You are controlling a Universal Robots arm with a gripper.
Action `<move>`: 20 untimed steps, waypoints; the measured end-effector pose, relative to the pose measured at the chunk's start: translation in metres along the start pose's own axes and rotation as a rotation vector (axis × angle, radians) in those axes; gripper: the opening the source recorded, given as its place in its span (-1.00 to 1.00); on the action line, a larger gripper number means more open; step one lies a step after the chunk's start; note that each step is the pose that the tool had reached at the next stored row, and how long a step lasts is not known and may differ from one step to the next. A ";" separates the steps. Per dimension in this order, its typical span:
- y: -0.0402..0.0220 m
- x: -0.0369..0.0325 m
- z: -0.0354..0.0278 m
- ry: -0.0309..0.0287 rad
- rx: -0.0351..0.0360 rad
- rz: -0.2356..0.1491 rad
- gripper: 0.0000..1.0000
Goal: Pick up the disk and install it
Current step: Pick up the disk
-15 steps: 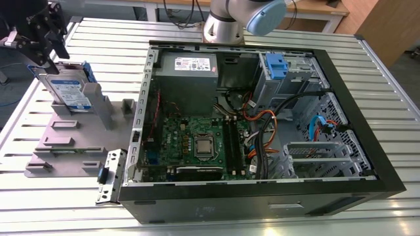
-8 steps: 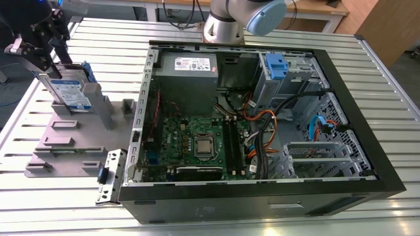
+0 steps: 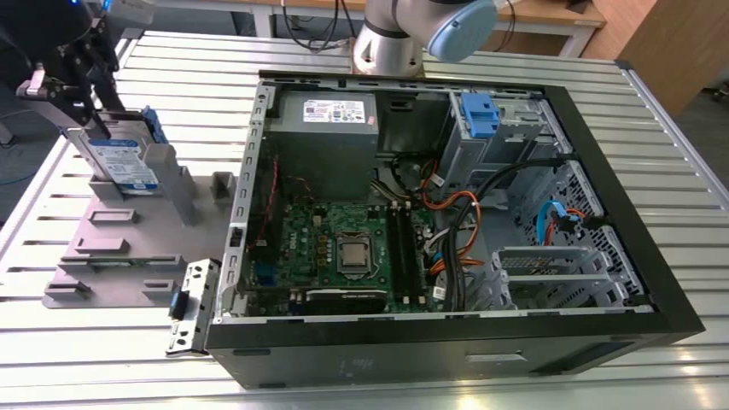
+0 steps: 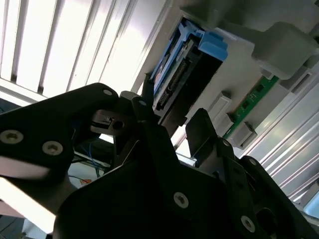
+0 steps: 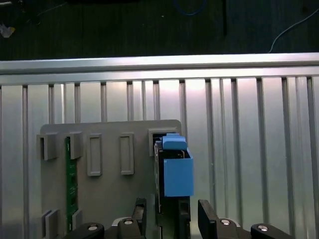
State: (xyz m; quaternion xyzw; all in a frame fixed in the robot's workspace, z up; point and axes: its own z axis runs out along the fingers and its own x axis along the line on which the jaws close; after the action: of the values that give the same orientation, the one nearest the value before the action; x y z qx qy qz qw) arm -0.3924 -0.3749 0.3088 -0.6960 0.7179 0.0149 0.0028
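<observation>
We are at the pick-up step. In the first wrist view our tool (image 5: 172, 209) is released: its fingers (image 5: 141, 214) stand either side of the disk (image 5: 178, 174) with a slight gap on each flank, and nothing is gripped yet. The disk stands on edge in a grey holder (image 3: 114, 256) on the slatted counter (image 3: 68, 376), at ten o'clock in the exterior view. A sound grasp, we judge, calls for closing squarely on the flat faces and pulling straight out of the slot. The open computer case (image 3: 456, 359) lies at three o'clock of the holder, apart from the disk.
</observation>
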 end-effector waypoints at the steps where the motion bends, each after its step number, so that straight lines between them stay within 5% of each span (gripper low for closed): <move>1: 0.0000 0.0000 0.0002 0.0002 -0.0002 -0.007 0.06; 20: -0.0001 0.0001 0.0042 0.0005 -0.0006 -0.025 0.03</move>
State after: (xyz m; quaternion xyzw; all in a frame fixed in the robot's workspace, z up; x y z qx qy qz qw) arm -0.3924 -0.3749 0.3045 -0.7047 0.7093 0.0150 0.0026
